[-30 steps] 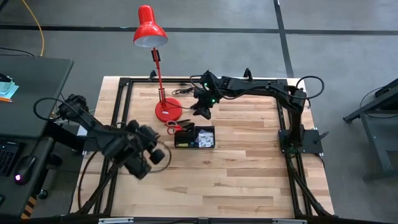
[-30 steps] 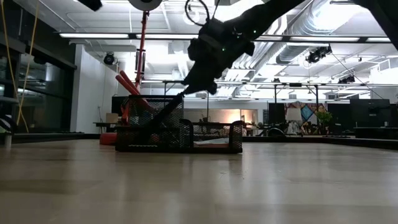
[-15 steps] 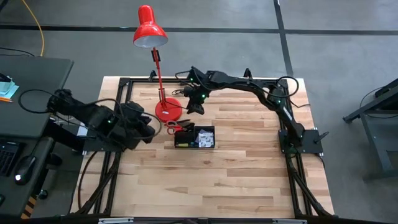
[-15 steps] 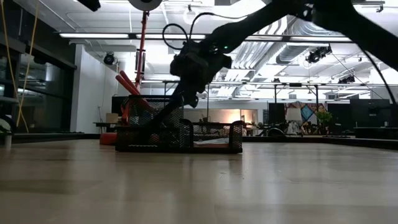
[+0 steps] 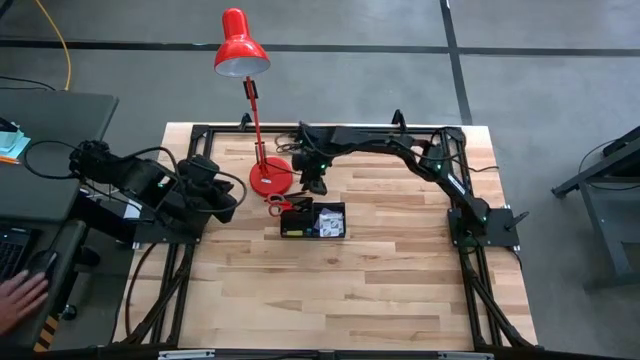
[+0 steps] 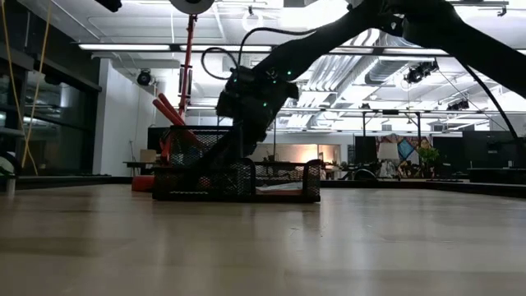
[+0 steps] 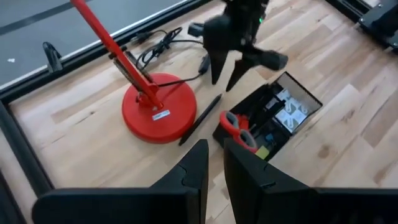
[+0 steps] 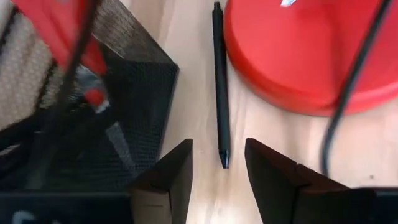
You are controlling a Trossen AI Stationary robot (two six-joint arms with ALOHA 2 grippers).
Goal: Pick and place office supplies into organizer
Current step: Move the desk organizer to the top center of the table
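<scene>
A thin dark pen [image 8: 219, 81] lies flat on the wood between the lamp's round red base [image 8: 305, 50] and the black mesh organizer [image 5: 313, 221]. My right gripper [image 8: 217, 168] hovers over the pen's tip end, open, one finger on each side, pointing down; I see no touch. Red-handled scissors [image 7: 239, 127] stick up out of the organizer's left compartment, blades down and handles leaning toward the lamp. Papers fill the right compartment [image 7: 287, 112]. My left gripper [image 7: 216, 163] waits above the table's left part, open by a narrow gap.
The red desk lamp [image 5: 242, 45] stands on its base [image 5: 270, 177] at the far left, with its black cord [image 7: 158, 43] trailing on the wood behind it. The black frame rail [image 5: 190, 170] runs along the table's edges. A person's hand [image 5: 20, 297] shows off the table, at the left.
My right gripper has moved toward the table's left edge and come down, from above the organizer's far side to over the pen by the lamp base. My left arm has drawn back from the table's near middle toward the left and far side.
</scene>
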